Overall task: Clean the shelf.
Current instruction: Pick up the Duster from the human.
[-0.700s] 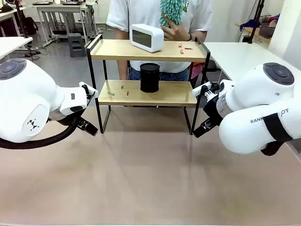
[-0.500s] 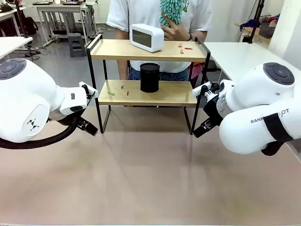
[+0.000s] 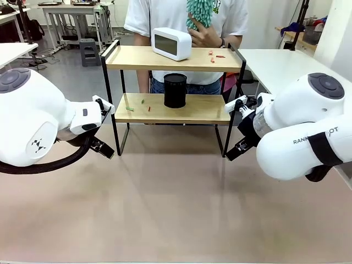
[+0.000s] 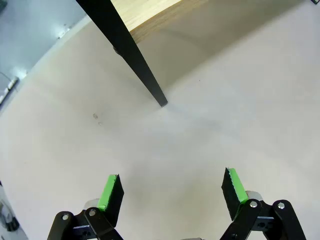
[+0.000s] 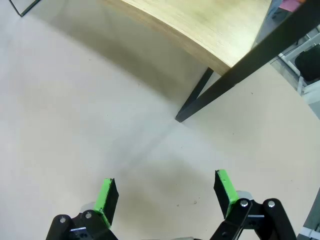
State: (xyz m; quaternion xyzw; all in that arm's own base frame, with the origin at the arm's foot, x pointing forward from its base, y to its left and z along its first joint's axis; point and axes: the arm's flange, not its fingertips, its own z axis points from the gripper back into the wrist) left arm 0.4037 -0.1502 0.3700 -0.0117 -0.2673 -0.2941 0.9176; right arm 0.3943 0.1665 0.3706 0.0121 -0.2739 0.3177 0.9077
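light wood in a thin black frame: in the front view the shelf stands on its four legs at the far middle of the beige surface. a white clock-like box sits on the top board and a black cylinder on the lower one. small red scraps lie at the top board's right end, and green and red scraps on the lower board's left half. these appear to be the dirt to be cleared. behind the shelf a person's hand holds a teal duster upright above the top board, seemingly ready for handover or use. the left arm and right arm flank the shelf, one at each front leg, apart from it. judgement: cleaning is not yet begun.

left wrist view: the left tool is low over bare surface with its green pads wide apart and nothing between them. a black shelf leg is planted ahead, well clear of the pads.

right wrist view: the right tool is likewise spread and empty over bare surface. the opposite front leg and the lower board's top face and front edge lie ahead, untouched. judgement: both tools are spread in readiness, either to receive the duster or to steady the frame.
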